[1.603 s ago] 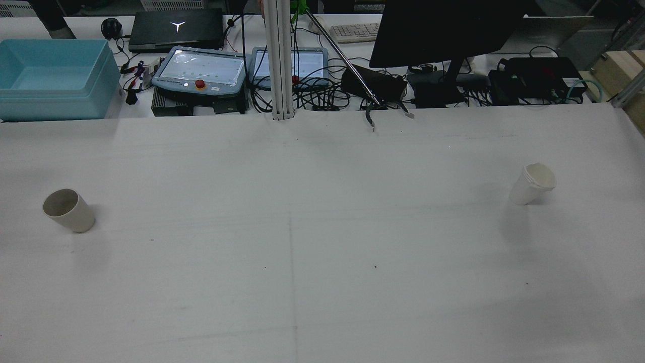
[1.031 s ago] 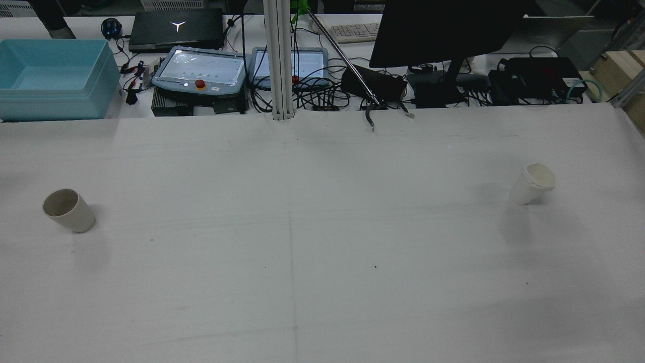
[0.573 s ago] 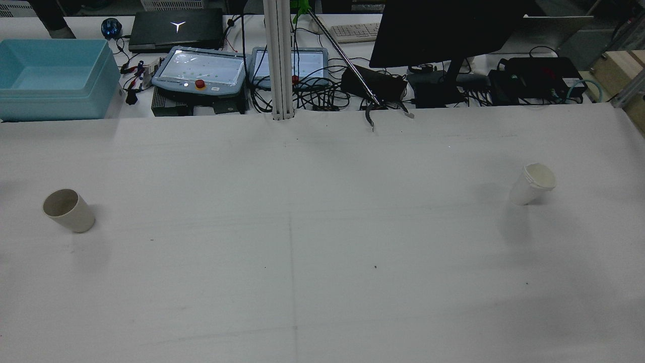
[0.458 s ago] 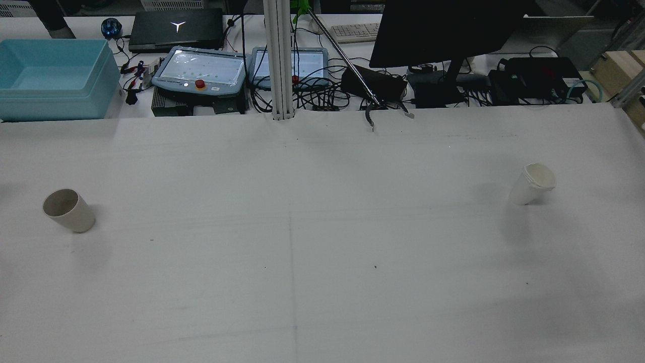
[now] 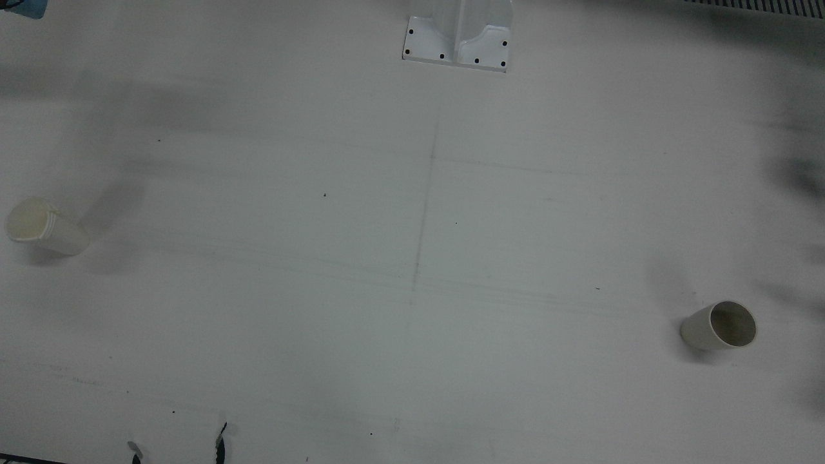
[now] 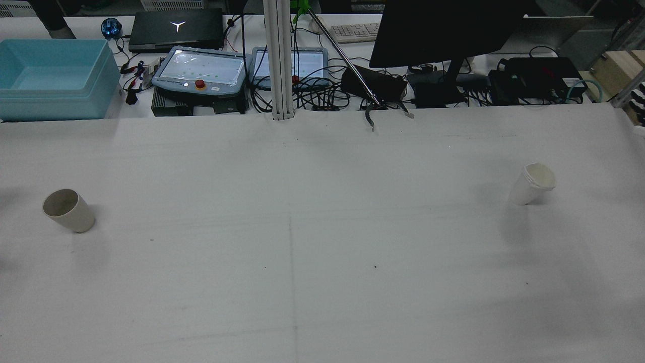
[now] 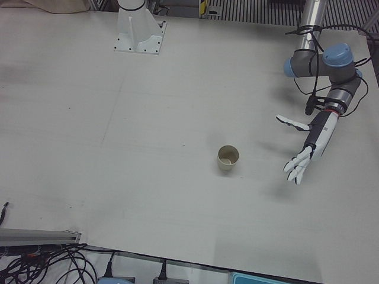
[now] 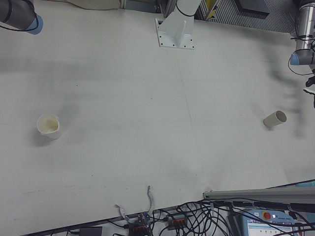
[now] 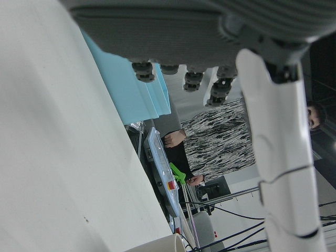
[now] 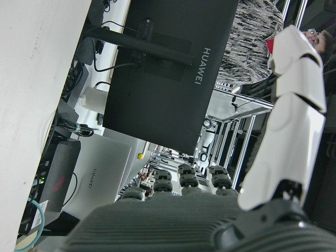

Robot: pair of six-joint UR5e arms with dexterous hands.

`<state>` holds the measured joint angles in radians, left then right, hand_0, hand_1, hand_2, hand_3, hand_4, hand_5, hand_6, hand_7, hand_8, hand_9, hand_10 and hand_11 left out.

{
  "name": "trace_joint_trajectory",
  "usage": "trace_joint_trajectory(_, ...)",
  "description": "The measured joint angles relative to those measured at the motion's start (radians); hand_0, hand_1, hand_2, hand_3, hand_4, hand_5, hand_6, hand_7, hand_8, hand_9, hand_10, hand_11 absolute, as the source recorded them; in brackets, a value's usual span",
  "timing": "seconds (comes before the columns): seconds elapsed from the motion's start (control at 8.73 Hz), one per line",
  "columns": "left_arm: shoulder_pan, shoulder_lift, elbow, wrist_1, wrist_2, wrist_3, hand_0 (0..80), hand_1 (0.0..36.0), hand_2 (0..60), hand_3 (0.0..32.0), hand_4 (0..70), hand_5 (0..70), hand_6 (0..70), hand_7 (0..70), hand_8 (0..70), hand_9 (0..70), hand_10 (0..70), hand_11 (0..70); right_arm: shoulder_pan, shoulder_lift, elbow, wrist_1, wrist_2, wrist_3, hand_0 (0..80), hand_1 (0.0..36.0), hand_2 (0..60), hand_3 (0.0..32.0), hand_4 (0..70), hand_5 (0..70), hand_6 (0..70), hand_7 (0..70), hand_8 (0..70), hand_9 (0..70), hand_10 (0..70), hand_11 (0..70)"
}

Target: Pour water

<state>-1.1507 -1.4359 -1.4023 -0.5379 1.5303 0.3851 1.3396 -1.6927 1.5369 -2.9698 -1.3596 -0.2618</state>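
A beige cup [image 6: 68, 210] stands upright on the white table on my left side; it also shows in the front view [image 5: 718, 327] and the left-front view [image 7: 228, 158]. A white paper cup [image 6: 531, 184] stands upright on my right side, also in the right-front view [image 8: 49, 126]. My left hand [image 7: 305, 155] hovers open, fingers spread, a little to the outside of the beige cup and apart from it. My right hand [image 6: 640, 96] only shows its fingertips at the table's far right edge, well away from the paper cup; its own view shows straight fingers [image 10: 289, 126] holding nothing.
A blue bin [image 6: 55, 75], teach pendants [image 6: 201, 70], a monitor [image 6: 443, 30] and cables line the far side beyond the table. A metal post [image 6: 279, 60] stands at the far middle. A grabber tool's tips [image 6: 373, 116] rest on the far edge.
My right hand's fingertips have come into the rear view at the right edge. Shadows near the left edge have shifted. Both cups stand where they were.
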Motion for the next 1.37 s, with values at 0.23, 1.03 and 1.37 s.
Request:
trace_joint_trajectory(0.23, 0.077, -0.012, 0.034, -0.02, -0.067, 0.017, 52.7, 9.7, 0.0, 0.0, 25.4, 0.0, 6.6, 1.2, 0.3, 0.0, 1.5, 3.9, -0.009, -0.001, 0.0, 0.0, 0.0, -0.002, 49.9, 19.5, 15.6, 4.2, 0.0, 5.6, 8.6, 6.9, 5.6, 7.3, 0.0, 0.0)
trace_joint_trajectory(1.03, 0.209, -0.105, 0.089, 0.027, -0.172, 0.023, 80.0, 36.0, 0.0, 0.0, 18.4, 0.0, 8.7, 5.6, 0.9, 0.0, 2.7, 8.7, -0.014, -0.001, -0.001, 0.0, 0.001, -0.004, 49.7, 19.2, 14.8, 3.6, 0.0, 5.6, 8.3, 5.8, 5.6, 7.3, 0.0, 0.0)
trace_joint_trajectory(1.37, 0.238, -0.136, 0.087, 0.057, -0.175, 0.024, 80.0, 28.6, 0.0, 0.0, 22.2, 0.0, 8.5, 5.0, 0.7, 0.0, 1.9, 6.3, -0.013, -0.002, -0.004, 0.0, 0.002, -0.003, 49.4, 19.0, 14.9, 3.0, 0.0, 5.5, 8.4, 5.5, 5.8, 7.6, 0.0, 0.0)
